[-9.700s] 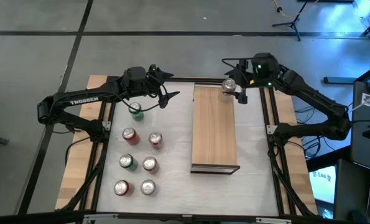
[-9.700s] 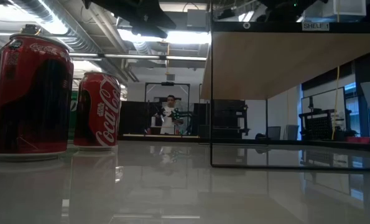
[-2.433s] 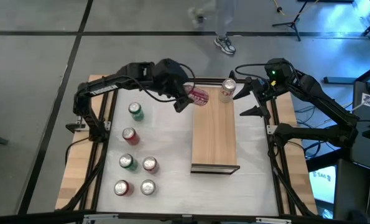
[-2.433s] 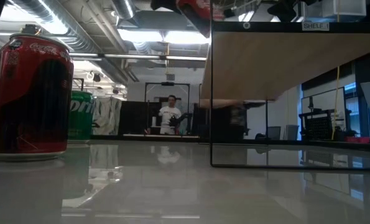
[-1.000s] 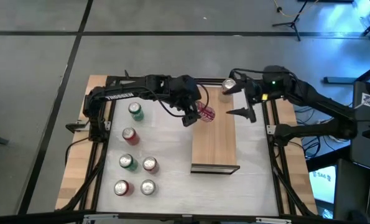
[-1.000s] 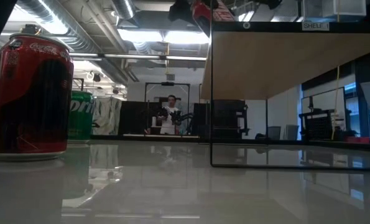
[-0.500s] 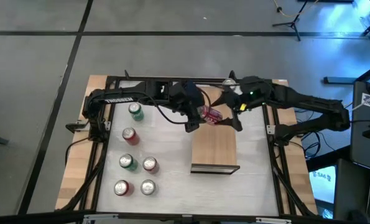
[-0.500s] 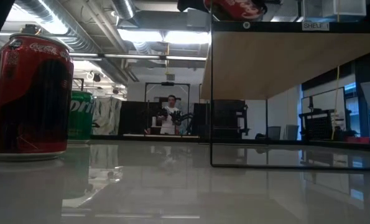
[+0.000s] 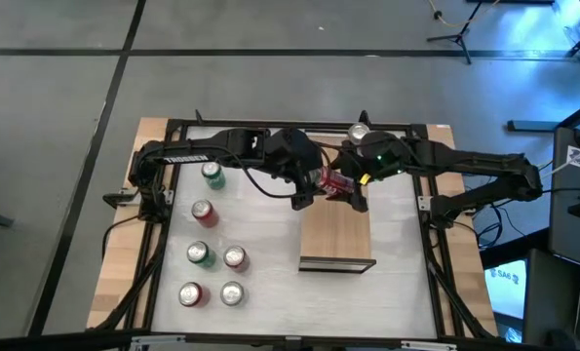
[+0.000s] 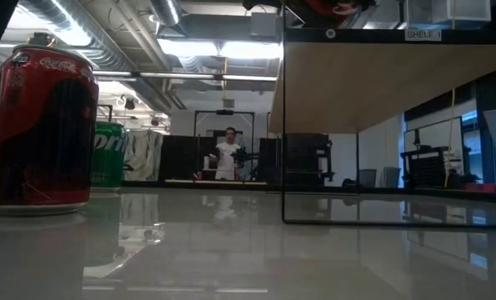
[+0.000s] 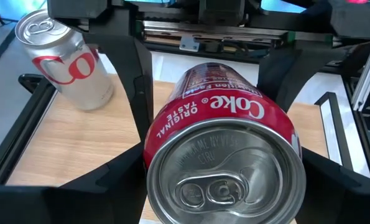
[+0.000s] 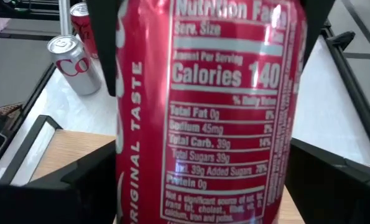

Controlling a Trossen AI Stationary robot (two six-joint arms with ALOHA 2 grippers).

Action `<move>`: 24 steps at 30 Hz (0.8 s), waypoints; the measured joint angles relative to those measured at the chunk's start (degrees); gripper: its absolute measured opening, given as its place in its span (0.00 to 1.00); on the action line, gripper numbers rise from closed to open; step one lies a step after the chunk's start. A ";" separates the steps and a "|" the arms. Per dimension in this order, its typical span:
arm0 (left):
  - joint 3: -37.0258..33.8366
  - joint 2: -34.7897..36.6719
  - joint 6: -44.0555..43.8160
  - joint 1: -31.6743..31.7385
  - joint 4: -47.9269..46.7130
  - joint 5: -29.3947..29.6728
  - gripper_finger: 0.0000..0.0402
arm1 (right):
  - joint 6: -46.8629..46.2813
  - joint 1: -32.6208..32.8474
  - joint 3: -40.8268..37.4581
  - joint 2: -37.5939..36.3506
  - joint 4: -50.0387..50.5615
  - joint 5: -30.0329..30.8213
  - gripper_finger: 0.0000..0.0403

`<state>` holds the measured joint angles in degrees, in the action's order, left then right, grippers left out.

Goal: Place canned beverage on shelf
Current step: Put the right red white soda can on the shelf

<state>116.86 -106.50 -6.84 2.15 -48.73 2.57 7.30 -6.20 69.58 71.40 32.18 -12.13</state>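
From where I sit, the red Coke can (image 9: pixel 334 180) lies on its side above the shelf (image 9: pixel 336 234), clamped in the left gripper (image 9: pixel 311 183). The right gripper (image 9: pixel 353 187) brackets its far end, fingers wide, not closed. A silver can (image 9: pixel 359 131) stands farther back.

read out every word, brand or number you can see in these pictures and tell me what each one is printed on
"Coke", "ORIGINAL TASTE": red can, lying between both arms' fingers.
"Nutrition Facts", "Calories 140", "Total Sugars 39g": same can.
"Coca-Cola": near red can.
"SHELF 1": tag on the shelf frame.
Silver can: lettering cut off.
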 joint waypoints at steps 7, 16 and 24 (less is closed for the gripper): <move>0.00 0.00 0.00 0.00 -0.08 -0.07 0.71 | 0.00 -0.19 0.00 0.00 0.11 -2.79 0.88; 0.00 0.00 0.16 -0.02 -0.09 0.58 0.77 | -0.23 -0.19 0.00 0.02 0.01 -3.46 0.71; 0.02 0.90 1.10 0.25 0.05 0.92 0.82 | -0.04 -0.19 0.00 0.02 0.07 -3.39 0.74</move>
<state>116.88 -105.60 -5.74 2.41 -48.68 3.49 7.27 -6.39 69.58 71.42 32.25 -15.52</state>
